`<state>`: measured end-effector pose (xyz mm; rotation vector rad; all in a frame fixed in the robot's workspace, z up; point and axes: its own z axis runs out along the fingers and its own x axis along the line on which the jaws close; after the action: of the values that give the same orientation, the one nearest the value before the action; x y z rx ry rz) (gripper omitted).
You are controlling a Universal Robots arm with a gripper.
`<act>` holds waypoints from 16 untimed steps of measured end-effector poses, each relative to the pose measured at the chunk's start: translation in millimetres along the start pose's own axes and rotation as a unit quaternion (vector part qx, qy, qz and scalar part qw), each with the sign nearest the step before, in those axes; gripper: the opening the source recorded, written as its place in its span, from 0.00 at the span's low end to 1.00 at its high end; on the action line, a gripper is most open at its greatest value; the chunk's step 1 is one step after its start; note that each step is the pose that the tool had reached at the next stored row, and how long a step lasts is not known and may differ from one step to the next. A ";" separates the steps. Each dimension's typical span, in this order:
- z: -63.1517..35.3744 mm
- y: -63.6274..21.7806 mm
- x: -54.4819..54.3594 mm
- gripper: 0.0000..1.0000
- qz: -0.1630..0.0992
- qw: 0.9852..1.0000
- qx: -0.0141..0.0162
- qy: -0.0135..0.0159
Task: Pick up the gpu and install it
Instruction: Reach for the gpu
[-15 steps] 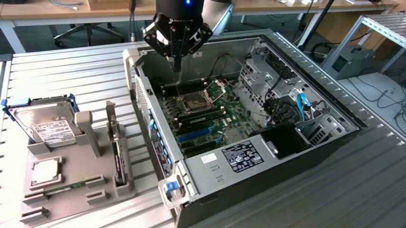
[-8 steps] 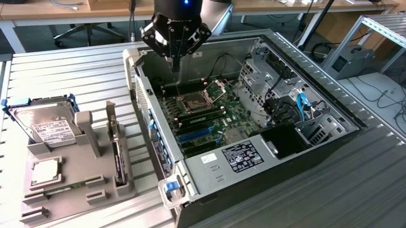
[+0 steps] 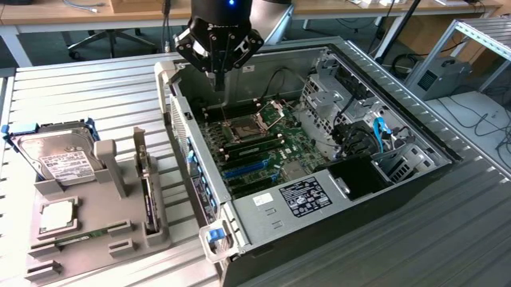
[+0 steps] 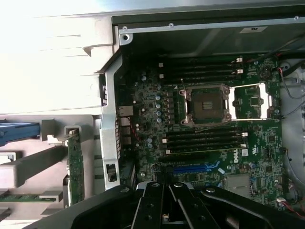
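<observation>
The gpu (image 3: 146,179) stands on edge in a slot of the grey holder tray (image 3: 104,233) at the exterior view's left, its silver bracket end pointing up. The wrist view shows the gpu (image 4: 75,167) as a thin green edge beside the case wall. My gripper (image 3: 219,81) hangs above the rear part of the open computer case (image 3: 415,134), apart from the gpu, with its jaws shut and nothing between them. In the wrist view the gripper (image 4: 164,212) sits over the motherboard (image 4: 209,124), near the blue card slot (image 4: 190,168).
A silver hard drive (image 3: 60,154) with a white label, a square chip (image 3: 58,215) and a memory stick (image 3: 76,239) also sit in the tray. Cables and a drive cage (image 3: 375,137) fill the case's right side. The case walls rise around the motherboard.
</observation>
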<state>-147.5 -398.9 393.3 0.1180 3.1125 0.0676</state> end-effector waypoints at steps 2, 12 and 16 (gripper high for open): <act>0.0 -0.1 0.7 0.11 0.000 1.000 0.000 0.000; -0.3 -0.8 9.9 0.11 0.000 1.000 0.000 0.000; -0.6 -1.5 20.4 0.11 0.000 1.000 0.000 0.000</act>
<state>-167.9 -398.9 393.3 0.1181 3.1125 0.0676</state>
